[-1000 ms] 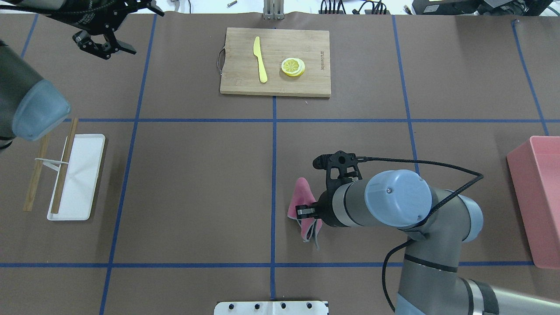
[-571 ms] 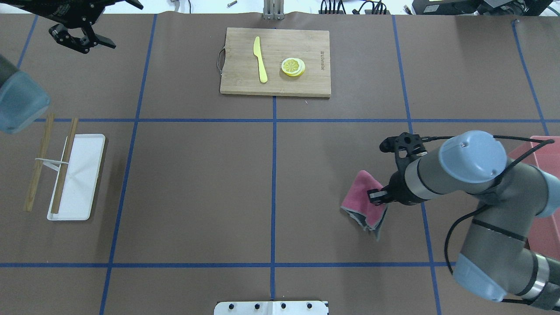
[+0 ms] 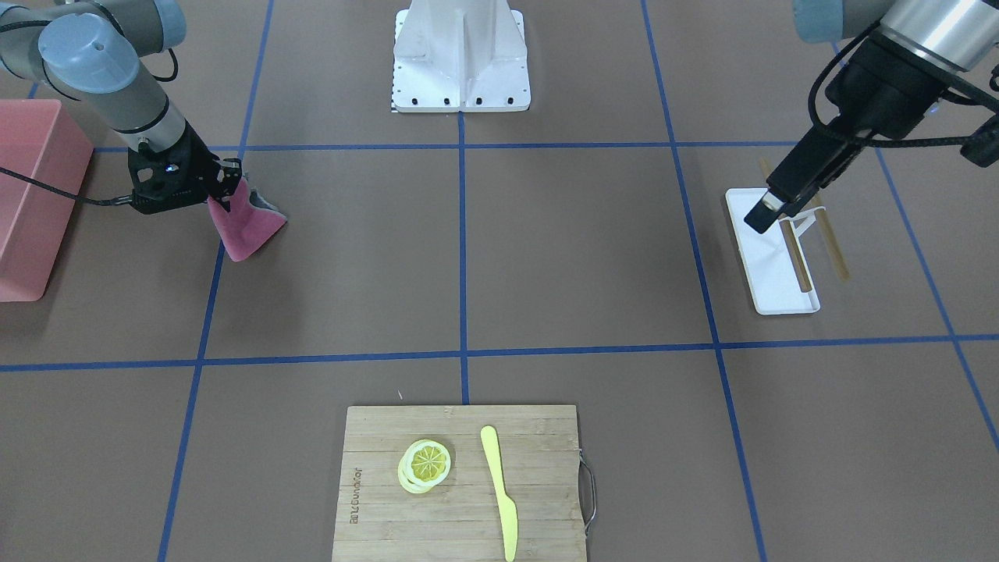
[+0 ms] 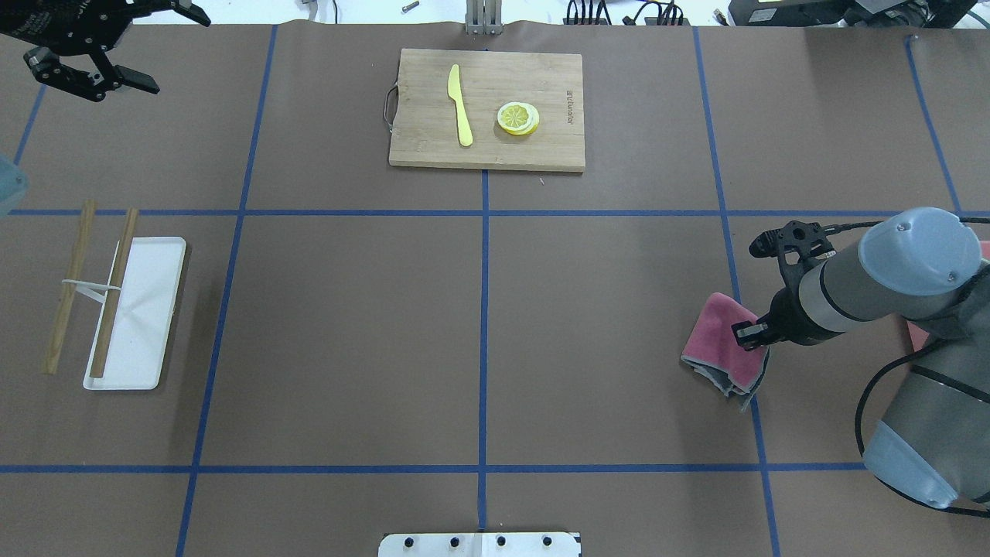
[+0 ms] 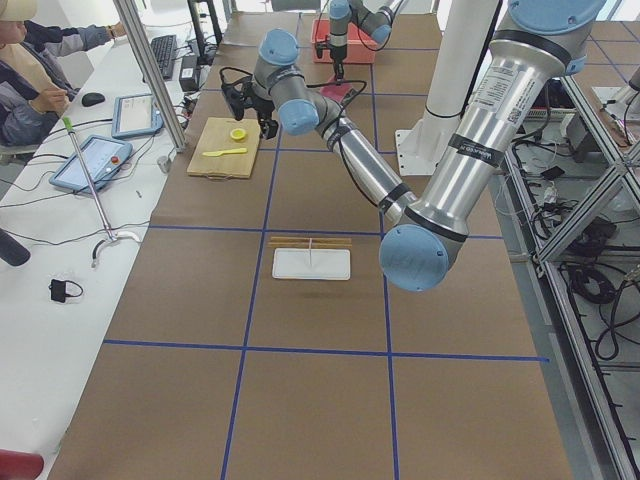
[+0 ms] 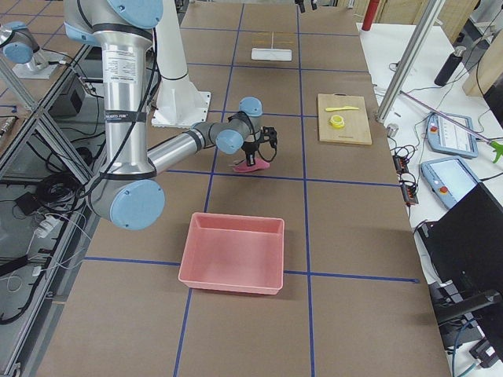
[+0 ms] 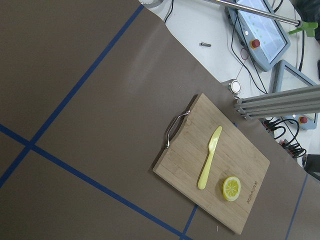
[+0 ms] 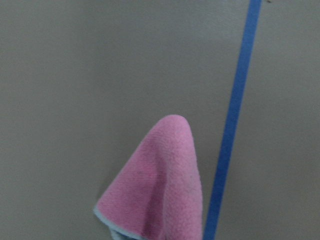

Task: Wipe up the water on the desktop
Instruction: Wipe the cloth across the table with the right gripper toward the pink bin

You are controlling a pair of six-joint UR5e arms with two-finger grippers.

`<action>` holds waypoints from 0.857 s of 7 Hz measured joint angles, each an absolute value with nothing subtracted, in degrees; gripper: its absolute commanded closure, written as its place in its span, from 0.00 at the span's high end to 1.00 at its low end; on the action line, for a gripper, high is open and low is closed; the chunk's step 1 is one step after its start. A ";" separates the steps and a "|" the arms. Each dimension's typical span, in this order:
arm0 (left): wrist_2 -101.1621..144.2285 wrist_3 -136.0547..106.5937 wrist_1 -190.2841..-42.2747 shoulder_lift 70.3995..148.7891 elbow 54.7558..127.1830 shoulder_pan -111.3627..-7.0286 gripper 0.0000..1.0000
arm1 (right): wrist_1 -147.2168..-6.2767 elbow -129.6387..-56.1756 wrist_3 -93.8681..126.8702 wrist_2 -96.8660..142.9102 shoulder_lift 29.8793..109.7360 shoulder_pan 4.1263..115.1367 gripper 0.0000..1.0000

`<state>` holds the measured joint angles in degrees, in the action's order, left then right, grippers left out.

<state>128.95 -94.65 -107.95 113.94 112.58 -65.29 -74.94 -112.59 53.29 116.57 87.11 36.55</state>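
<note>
The right hand [image 4: 746, 336], much the nearer, is clenched on a pink cloth [image 4: 723, 348] hanging below it over the surface [image 4: 348, 325] near the bin [image 3: 35, 203], while the far-off left hand [image 4: 85, 73] is spread, holding nothing.

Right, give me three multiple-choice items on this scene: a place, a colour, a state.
1. The lemon slice lies: A in a bowl; B on the cutting board; C on a plate.
2. The cloth is: A green; B white; C pink.
3. The right end effector is: A shut on the cloth; B open and empty; C shut on a sponge.
1 B, it rests on the bamboo board; 2 C, the right wrist view shows pink; 3 A, it pinches the cloth's upper edge.
</note>
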 measured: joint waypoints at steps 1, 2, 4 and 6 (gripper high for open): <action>129.00 -93.80 -107.97 113.60 113.19 -65.46 0.97 | -78.00 -111.56 58.50 116.37 81.66 34.34 0.00; 129.02 -92.25 -107.95 113.45 113.21 -65.47 0.97 | -80.60 -109.27 64.55 115.74 75.00 31.60 0.00; 129.02 -86.82 -107.93 112.91 112.18 -65.43 0.97 | -82.27 -104.67 74.53 112.93 65.32 26.91 0.00; 129.04 -83.26 -107.98 111.12 112.28 -65.34 0.97 | -82.44 -103.44 79.02 110.95 62.22 25.46 0.00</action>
<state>129.04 -83.26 -107.98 111.12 112.28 -65.34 -82.44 -103.44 79.02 110.95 62.22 25.46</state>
